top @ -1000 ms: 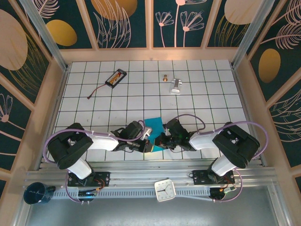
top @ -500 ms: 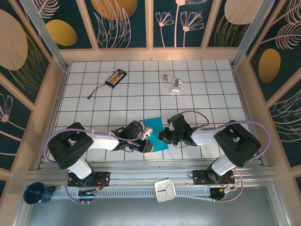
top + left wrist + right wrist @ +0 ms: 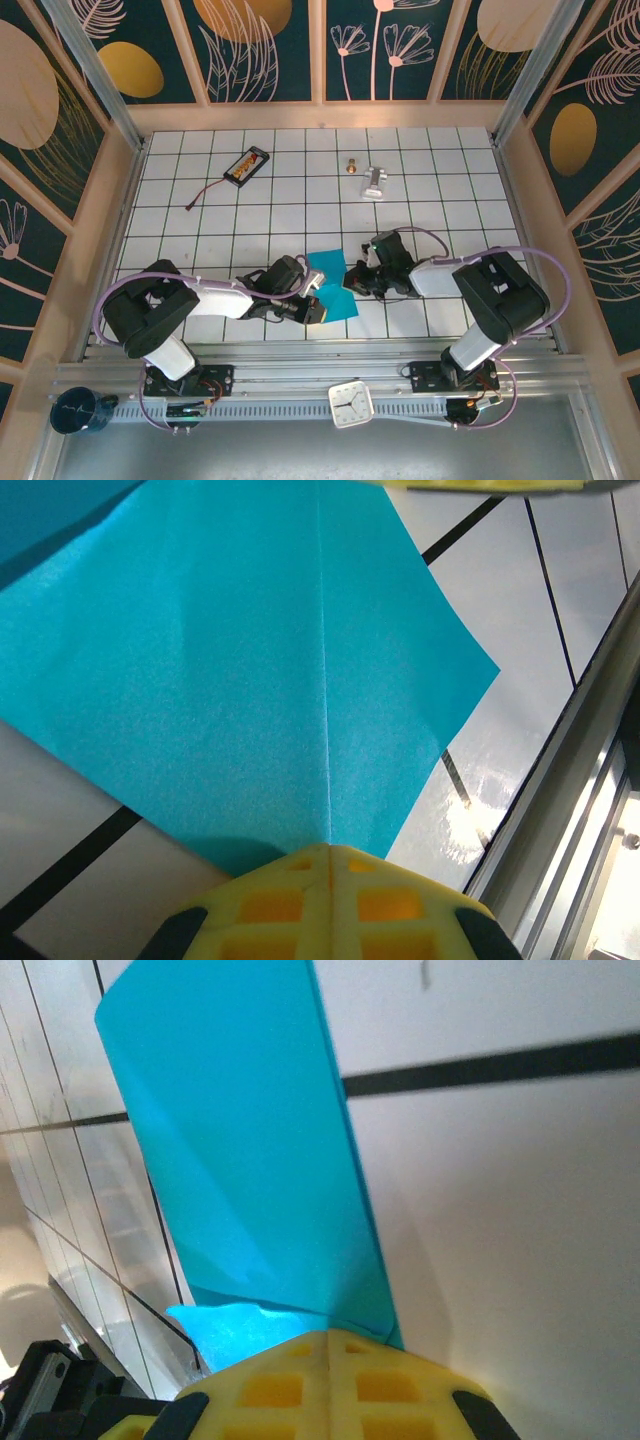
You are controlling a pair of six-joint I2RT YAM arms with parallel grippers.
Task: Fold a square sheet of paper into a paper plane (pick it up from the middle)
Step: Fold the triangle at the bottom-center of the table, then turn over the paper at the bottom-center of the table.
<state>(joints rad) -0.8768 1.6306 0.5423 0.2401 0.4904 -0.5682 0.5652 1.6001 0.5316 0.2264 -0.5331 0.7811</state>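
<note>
- The square sheet of paper [image 3: 330,285], creased down its middle, lies on the worktop [image 3: 280,200] just beyond the clock [image 3: 351,403].
- Your left pincer [image 3: 318,308], beyond and left of the clock, is closed with its tips on the sheet's corner, likely anchoring it.
- Your right pincer [image 3: 356,280] is clamped on a raised flap, seemingly to fold it over.
- You cannot tell whether the left tips pinch or only press.

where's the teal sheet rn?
Top view: the square sheet of paper sits low-centre on the tiled table, gripped by the left gripper on its left and the right gripper on its right.
</note>
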